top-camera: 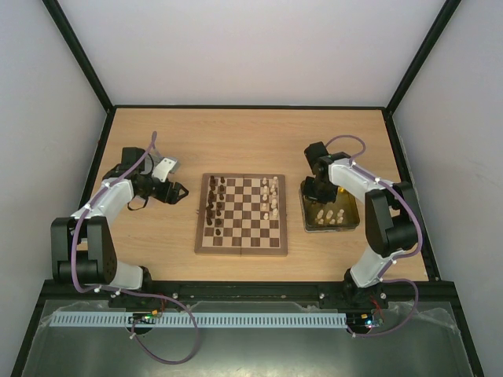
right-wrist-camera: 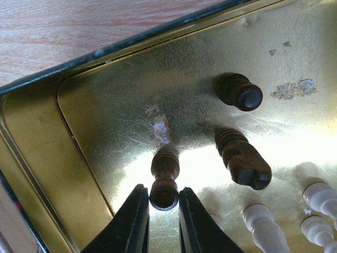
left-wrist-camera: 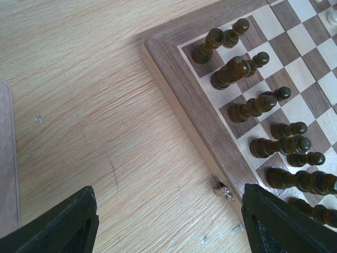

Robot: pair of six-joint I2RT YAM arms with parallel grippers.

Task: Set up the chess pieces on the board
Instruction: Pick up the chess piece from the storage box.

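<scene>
The board (top-camera: 240, 250) lies mid-table, with dark brown chess pieces (top-camera: 214, 200) along its left side and cream ones (top-camera: 273, 196) along its right. My left gripper (top-camera: 179, 191) hovers open over bare table left of the board, nothing between its fingers (left-wrist-camera: 79, 221); the left wrist view shows the board's corner (left-wrist-camera: 184, 89) and dark pieces (left-wrist-camera: 231, 71). My right gripper (right-wrist-camera: 164, 197) reaches down into the gold tray (right-wrist-camera: 63, 158), its fingers pressed on both sides of the head of an upright dark pawn (right-wrist-camera: 165, 168).
Two more dark pieces (right-wrist-camera: 239, 92) (right-wrist-camera: 243, 158) and several cream ones (right-wrist-camera: 263, 226) stand in the tray (top-camera: 330, 228), right of the board. A metal clasp (left-wrist-camera: 223, 188) sits on the board's side edge. Enclosure walls ring the table.
</scene>
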